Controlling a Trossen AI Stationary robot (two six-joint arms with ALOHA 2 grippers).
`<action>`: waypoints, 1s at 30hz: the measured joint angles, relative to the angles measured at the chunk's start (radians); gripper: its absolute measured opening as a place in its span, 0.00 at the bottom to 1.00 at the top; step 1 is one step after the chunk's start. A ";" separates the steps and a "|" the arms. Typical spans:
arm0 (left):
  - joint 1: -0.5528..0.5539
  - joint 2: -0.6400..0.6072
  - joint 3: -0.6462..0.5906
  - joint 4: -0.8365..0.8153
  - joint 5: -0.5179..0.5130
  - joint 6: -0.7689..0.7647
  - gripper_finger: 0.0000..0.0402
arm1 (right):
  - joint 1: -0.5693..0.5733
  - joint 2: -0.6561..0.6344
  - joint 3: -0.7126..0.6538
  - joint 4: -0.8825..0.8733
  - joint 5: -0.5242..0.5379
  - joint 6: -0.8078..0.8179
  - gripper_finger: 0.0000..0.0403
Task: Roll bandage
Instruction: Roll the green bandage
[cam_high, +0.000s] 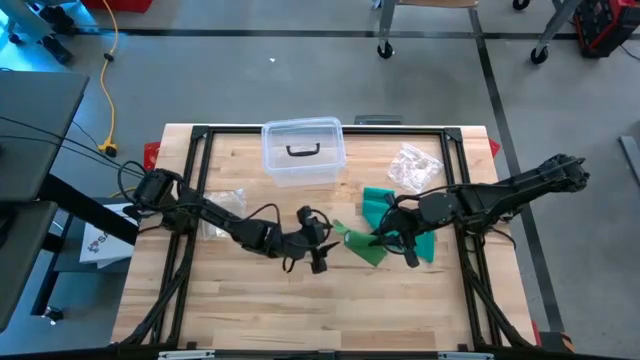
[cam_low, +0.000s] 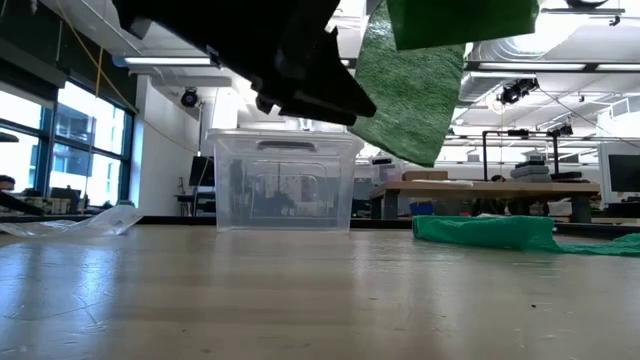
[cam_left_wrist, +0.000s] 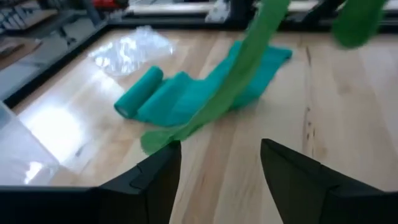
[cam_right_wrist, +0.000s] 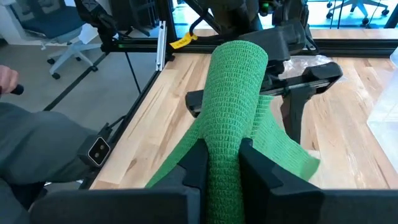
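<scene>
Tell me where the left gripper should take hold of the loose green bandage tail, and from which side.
Judging by its pose, grip the green bandage tail near its free end, where it hangs above the table. The strip slopes up to the roll clamped in the right gripper, so the low end is slackest. The open left gripper already faces it; come in level, fingers across the strip's width.

No legible txt, labels or nos. anywhere; white box (cam_high: 100, 240) left of table (cam_high: 250, 310) has print, too small to read.

Light wooden table (cam_high: 250, 300), clear lidded box (cam_high: 302, 151), teal bandage (cam_high: 385, 205), 2 crumpled plastic wrappers (cam_high: 413, 166).
</scene>
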 joint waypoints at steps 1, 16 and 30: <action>-0.004 0.000 0.000 -0.022 -0.002 -0.012 0.54 | 0.000 0.000 0.000 -0.001 0.000 -0.002 0.11; -0.015 0.003 0.000 0.147 0.013 0.106 0.54 | 0.000 0.000 0.000 -0.002 0.000 0.001 0.11; -0.042 0.003 0.000 0.165 -0.029 0.126 0.54 | 0.000 0.000 0.000 -0.013 0.000 -0.001 0.11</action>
